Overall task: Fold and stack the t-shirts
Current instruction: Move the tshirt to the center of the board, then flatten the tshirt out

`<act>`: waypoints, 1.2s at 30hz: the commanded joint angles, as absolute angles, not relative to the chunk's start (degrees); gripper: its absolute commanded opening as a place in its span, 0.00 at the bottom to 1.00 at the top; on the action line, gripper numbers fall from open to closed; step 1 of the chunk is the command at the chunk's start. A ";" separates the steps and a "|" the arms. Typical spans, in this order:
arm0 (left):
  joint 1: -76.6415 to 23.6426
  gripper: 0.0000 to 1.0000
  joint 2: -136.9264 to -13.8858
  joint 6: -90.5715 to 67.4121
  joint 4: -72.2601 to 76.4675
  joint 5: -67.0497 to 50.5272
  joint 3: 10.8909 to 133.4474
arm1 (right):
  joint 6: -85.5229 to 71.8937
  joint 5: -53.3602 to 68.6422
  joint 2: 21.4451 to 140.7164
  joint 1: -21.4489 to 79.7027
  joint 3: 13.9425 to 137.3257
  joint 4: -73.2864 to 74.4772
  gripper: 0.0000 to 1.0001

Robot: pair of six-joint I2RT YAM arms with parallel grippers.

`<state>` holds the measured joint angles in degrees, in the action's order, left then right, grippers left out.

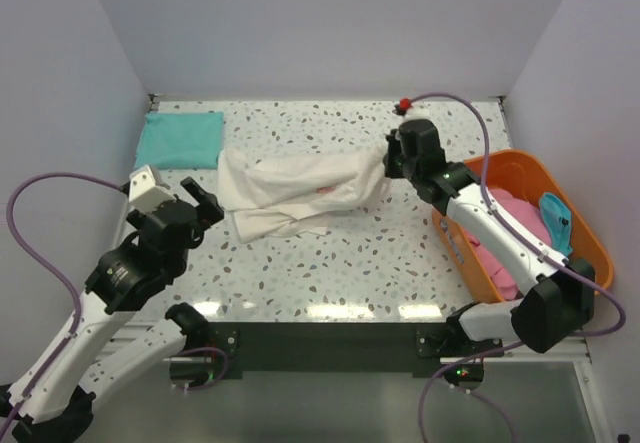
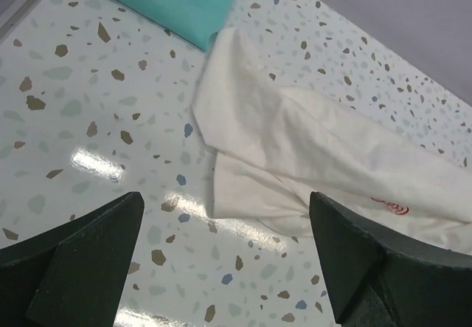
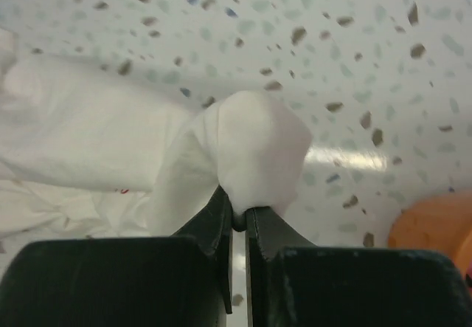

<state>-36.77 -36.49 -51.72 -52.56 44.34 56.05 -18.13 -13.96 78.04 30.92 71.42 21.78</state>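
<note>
Top external: the cream t-shirt is lying crumpled across the bench, stretching left to right, its right end in the right gripper toward the far right corner. Left wrist: the left gripper is gaping empty, the shirt's left end just ahead. Right wrist: jaws are pinching bunched cloth tight

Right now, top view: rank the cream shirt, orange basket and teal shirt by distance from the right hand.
1. Cream shirt, in the middle, pinched in the right hand.
2. Orange basket, on the right side.
3. Teal shirt, folded in the far left corner.
</note>
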 commanded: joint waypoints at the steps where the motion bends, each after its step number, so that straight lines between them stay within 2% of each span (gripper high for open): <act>1: -36.56 1.00 -39.98 -52.83 -46.78 44.74 53.53 | -19.34 -13.27 74.88 29.44 62.15 16.26 0.00; 6: -34.03 1.00 -53.68 -49.15 -39.48 37.13 52.47 | -20.47 -17.48 79.18 29.44 61.96 21.61 0.00; 9: -24.11 1.00 -61.33 -43.61 -31.13 24.12 50.98 | -21.88 -18.89 82.08 29.44 63.19 22.85 0.00; 10: -19.73 1.00 -64.83 -42.72 -28.24 21.91 50.28 | -22.32 -18.37 82.52 29.44 63.63 22.94 0.00; 13: -16.45 1.00 -70.81 -41.14 -21.30 19.08 49.40 | -22.94 -17.84 83.93 29.44 64.25 22.76 0.00; 20: -14.85 1.00 -84.27 -40.25 -13.45 10.47 52.73 | -23.03 -18.72 84.64 29.44 63.90 22.76 0.00; 28: -14.85 0.99 -95.44 -41.22 -10.37 7.47 54.84 | -23.38 -20.22 85.95 29.44 62.76 22.76 0.00; 32: -14.85 0.85 -98.17 -42.01 -8.70 5.98 55.28 | -23.47 -19.95 87.27 29.44 62.75 22.59 0.00; 33: -14.85 0.74 -98.52 -42.10 -7.92 5.89 55.20 | -23.47 -19.95 87.54 29.36 62.75 22.59 0.00; 35: -14.85 0.60 -99.40 -42.36 -7.39 6.06 54.84 | -23.64 -19.86 88.07 29.36 62.67 22.76 0.00; 36: -14.85 0.45 -99.58 -42.36 -7.12 6.15 54.93 | -23.56 -19.69 88.24 29.44 62.67 22.85 0.00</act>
<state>-15.38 -97.89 -42.65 -10.15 7.38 53.93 -22.57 -18.57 87.77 29.52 61.93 23.11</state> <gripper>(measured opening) 0.544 0.050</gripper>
